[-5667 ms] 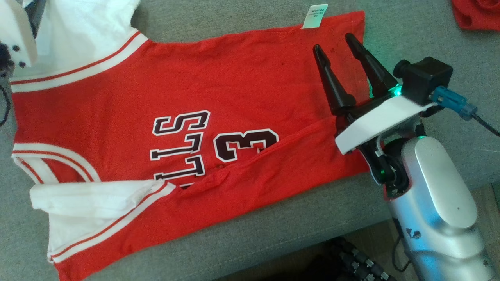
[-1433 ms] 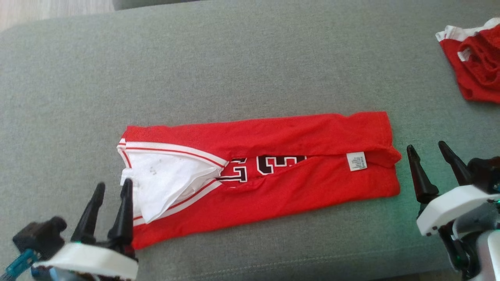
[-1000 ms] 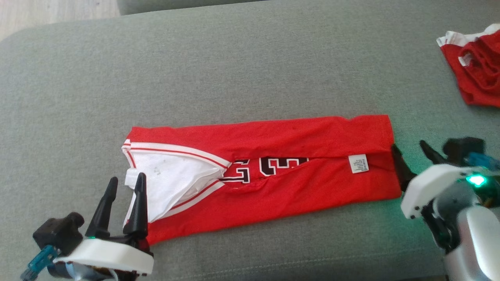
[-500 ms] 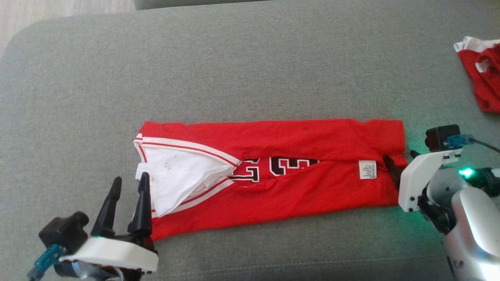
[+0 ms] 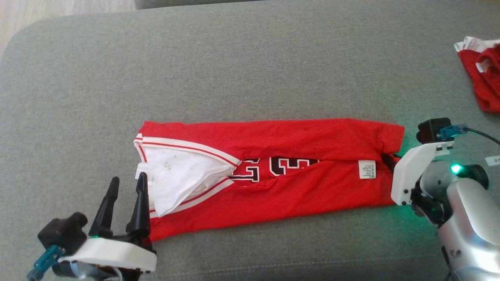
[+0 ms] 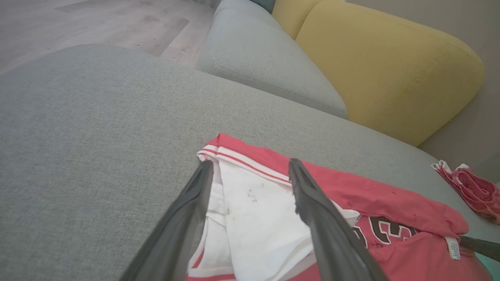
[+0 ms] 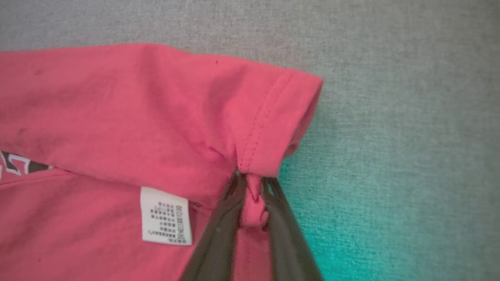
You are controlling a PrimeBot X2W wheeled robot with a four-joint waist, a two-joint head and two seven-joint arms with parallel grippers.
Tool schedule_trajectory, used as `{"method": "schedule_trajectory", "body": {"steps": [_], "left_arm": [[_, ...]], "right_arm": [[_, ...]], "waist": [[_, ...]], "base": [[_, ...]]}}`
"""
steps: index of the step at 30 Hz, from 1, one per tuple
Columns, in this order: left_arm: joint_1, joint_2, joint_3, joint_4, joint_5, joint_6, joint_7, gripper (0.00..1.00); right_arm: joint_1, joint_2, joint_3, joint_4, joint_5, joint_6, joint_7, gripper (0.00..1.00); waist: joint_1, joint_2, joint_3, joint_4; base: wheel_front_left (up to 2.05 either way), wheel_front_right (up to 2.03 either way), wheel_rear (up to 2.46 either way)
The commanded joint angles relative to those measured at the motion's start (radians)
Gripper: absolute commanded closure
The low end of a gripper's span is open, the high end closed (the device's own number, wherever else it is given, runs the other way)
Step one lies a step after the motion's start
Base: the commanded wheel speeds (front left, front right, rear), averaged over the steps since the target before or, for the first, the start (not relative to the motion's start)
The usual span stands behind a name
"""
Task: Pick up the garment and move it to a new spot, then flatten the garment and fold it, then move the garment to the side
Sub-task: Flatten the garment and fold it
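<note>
Garment looked light, soft and floppy, best pinched at its end edges; right claw was clenched on one end, left claw gaped empty

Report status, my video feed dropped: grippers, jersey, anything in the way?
Right gripper pinched on jersey hem, right end. Left gripper open at white neck end, not gripping. Second red garment far right, well apart.

Head looks down; wrists sit far apart (garment shared).
</note>
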Motion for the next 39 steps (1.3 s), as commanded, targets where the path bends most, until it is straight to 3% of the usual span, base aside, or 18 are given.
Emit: {"method": "schedule_trajectory", "body": {"steps": [1,7,12,17,21,27,39], "left_arm": [[-0.037,0.004,0.044,-0.026,0.01,-0.005,-0.012,0.0],[-0.038,0.008,0.052,-0.029,0.021,-0.007,-0.012,0.0],[-0.036,0.011,0.061,-0.034,0.028,-0.005,-0.013,0.0],[-0.034,0.011,0.067,-0.036,0.031,-0.006,-0.013,0.0],[-0.038,0.009,0.067,-0.033,0.033,-0.011,-0.013,0.0],[-0.049,0.008,0.063,-0.022,0.036,-0.02,-0.013,0.0],[-0.059,0.006,0.058,-0.005,0.033,-0.027,-0.013,0.0]], "right_arm": [[-0.002,0.002,0.029,-0.003,0.01,0.007,0.005,1.0],[-0.031,-0.019,0.037,-0.021,0.032,0.007,-0.032,1.0],[-0.053,-0.072,0.025,-0.071,0.045,0.007,-0.047,1.0],[-0.047,-0.153,-0.029,-0.13,0.047,0.007,-0.033,1.0],[-0.032,-0.178,-0.083,-0.177,0.07,0.007,-0.011,1.0],[-0.002,-0.13,-0.058,-0.277,0.145,0.007,0.029,1.0],[0.025,-0.045,0.138,-0.527,0.307,0.007,0.141,1.0]], "waist": [[0.0001,-0.0001,0.0,-0.001],[0.0001,-0.0001,-0.002,-0.014],[0.0001,-0.0001,-0.003,-0.037],[0.0001,-0.0001,-0.002,-0.066],[0.0001,-0.0001,0.001,-0.09],[0.0001,-0.0001,-0.003,-0.12],[0.0001,-0.0001,-0.024,-0.098]], "base": [[0.0,0.0,0.0],[0.0,0.0,0.0],[0.0,0.0,0.0],[0.0,0.0,0.0],[0.0,0.0,0.0],[0.0,0.0,0.0],[0.0,0.0,0.0]]}}
